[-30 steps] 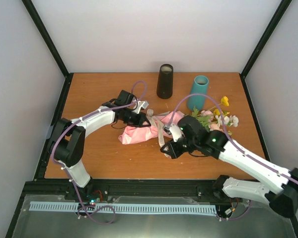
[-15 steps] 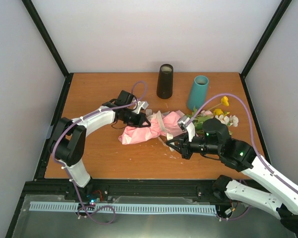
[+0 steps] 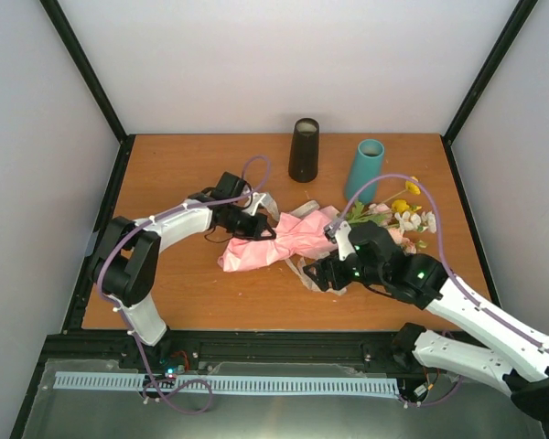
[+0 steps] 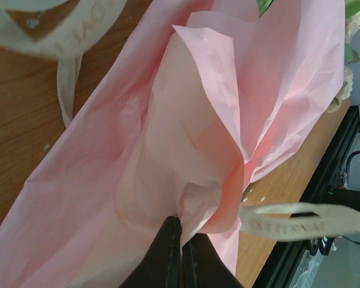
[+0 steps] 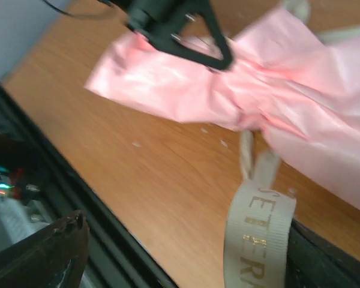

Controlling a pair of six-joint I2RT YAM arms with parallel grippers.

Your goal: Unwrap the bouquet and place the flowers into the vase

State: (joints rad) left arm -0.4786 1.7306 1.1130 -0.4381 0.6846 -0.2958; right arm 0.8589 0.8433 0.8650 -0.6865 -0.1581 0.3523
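Bright, even light, soft shadows; the right wrist view blurs the pink paper.

Place: robotics laboratory test cell. Evidence: orange wooden bench, boxed by plain white panels and black frame posts. Left arm and right arm, with purple cabling, were bolted to a black rail behind the left hand and right hand. A slotted cable duct and lit circuit board sat below that rail.

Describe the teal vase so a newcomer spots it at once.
On the wooden table, look along the far edge. Two upright cylinders stand there, apart; the teal vase is the right one, just behind the flowers. Its neighbour, the dark cylinder, is near-black, this one blue-green.
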